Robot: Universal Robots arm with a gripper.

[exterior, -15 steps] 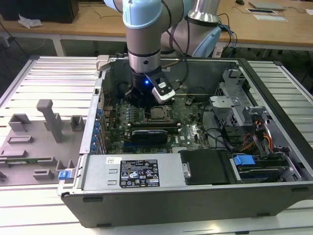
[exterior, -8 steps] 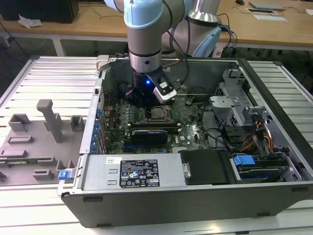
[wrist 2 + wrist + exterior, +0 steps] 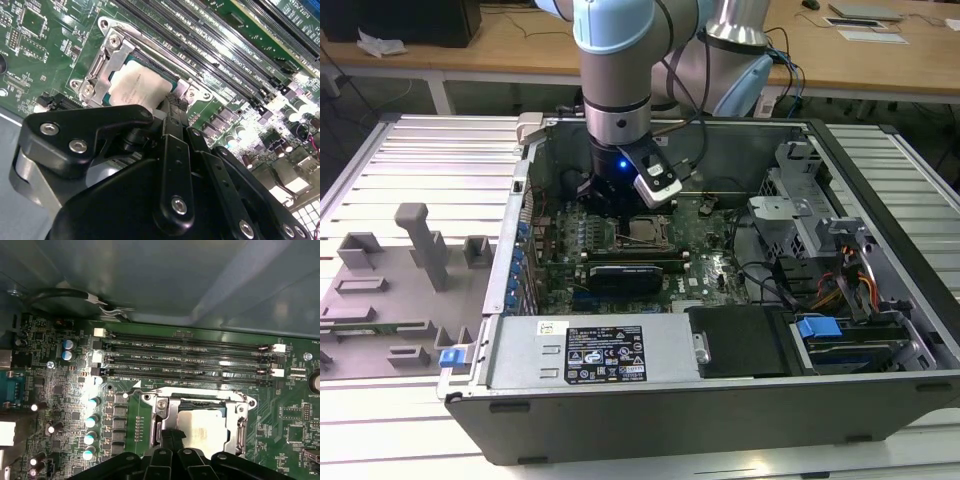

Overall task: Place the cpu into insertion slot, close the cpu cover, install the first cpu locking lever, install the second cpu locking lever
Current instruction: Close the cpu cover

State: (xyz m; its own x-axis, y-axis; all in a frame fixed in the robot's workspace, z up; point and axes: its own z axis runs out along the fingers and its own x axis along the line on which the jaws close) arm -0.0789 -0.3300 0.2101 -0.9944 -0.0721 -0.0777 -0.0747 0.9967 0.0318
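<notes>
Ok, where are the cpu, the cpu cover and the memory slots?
cpu [image 3: 202,432]: first wrist view, its pale metal top.
cpu cover [image 3: 162,415]: first wrist view, the frame's side bar.
memory slots [image 3: 190,361]: first wrist view, middle of one long black slot.

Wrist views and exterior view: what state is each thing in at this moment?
cpu: seated in the insertion slot, pale top showing.
insertion slot: occupied by the cpu.
cpu cover: lowered flat around the cpu.
gripper: shut, tips by the cover's edge.
memory slots: empty.
computer case: lying flat, side open.
</notes>
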